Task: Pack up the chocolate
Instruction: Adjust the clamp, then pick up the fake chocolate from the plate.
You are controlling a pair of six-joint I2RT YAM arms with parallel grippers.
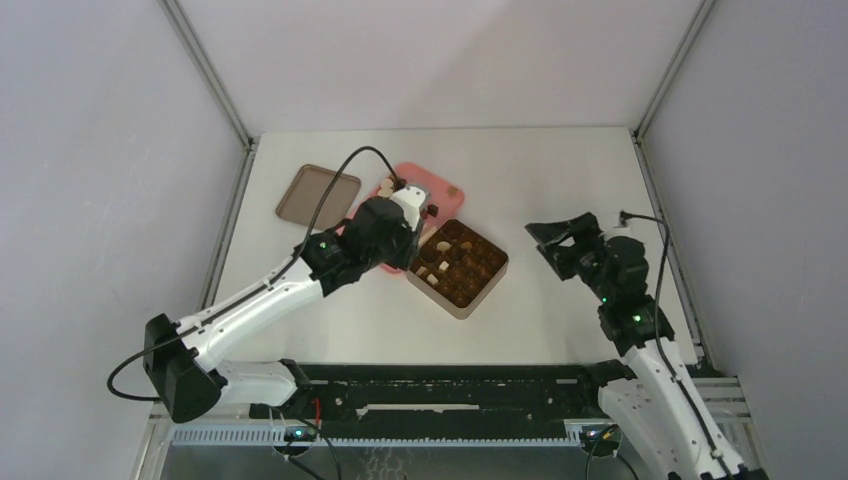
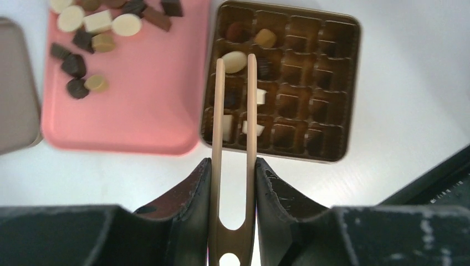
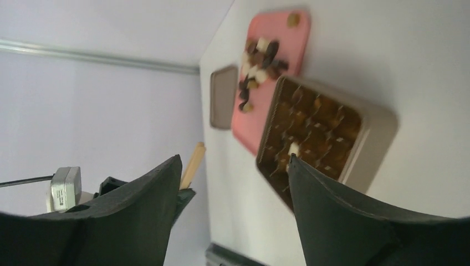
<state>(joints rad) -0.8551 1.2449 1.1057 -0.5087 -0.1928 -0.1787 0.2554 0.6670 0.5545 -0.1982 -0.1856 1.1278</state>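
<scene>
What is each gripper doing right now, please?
Left gripper: closed on the wooden tongs, a white chocolate between their tips.
Right gripper: open, holding nothing.

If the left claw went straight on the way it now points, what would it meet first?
The left claw grips wooden tongs whose tips sit either side of a cream-white chocolate in the tin. That piece would likely be met first, then the tin beneath, though depth is unclear.

Chocolate point(image 3: 260, 55) blurred from right wrist; left arm point(image 1: 260, 295) partly hides pink tray point(image 1: 445, 190).
</scene>
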